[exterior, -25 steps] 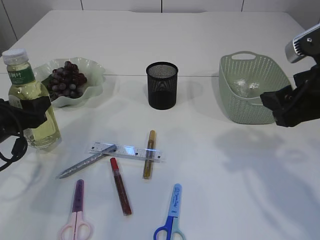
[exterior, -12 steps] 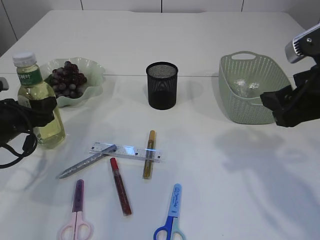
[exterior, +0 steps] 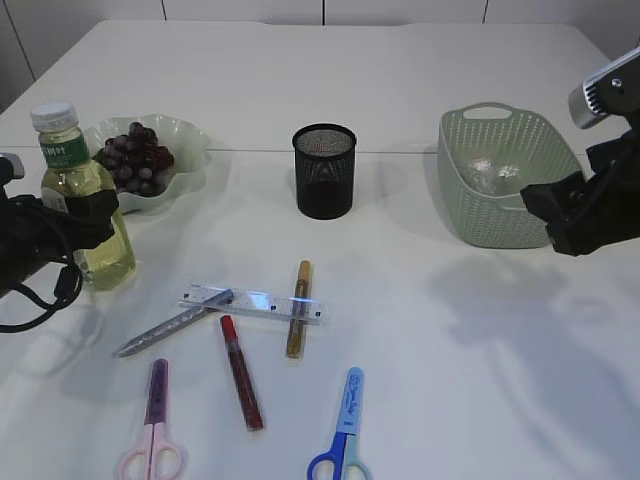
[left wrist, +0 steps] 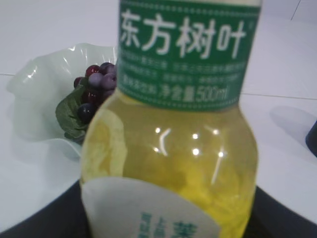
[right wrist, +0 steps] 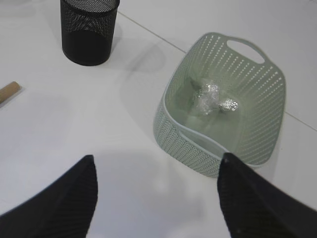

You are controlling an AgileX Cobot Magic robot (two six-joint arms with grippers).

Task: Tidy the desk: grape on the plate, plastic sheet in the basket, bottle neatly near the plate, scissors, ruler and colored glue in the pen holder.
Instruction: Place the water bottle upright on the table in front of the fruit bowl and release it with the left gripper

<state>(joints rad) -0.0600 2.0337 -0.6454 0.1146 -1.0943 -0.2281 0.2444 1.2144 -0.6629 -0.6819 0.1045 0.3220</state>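
Setting was a lab-style test desk: plain white table (exterior: 420,90), desk items laid out in front of a mesh pen holder (exterior: 324,170).

Left gripper (exterior: 88,215) low at its side, jaws closed around the bottle (exterior: 78,200) — gripping the middle of the body, bottle upright between the fingers, cable looping under the wrist. Right gripper (right wrist: 156,198) hangs raised on its own side, jaws spread wide with nothing between them — both dark fingers angled downward, wrist tilted forward.
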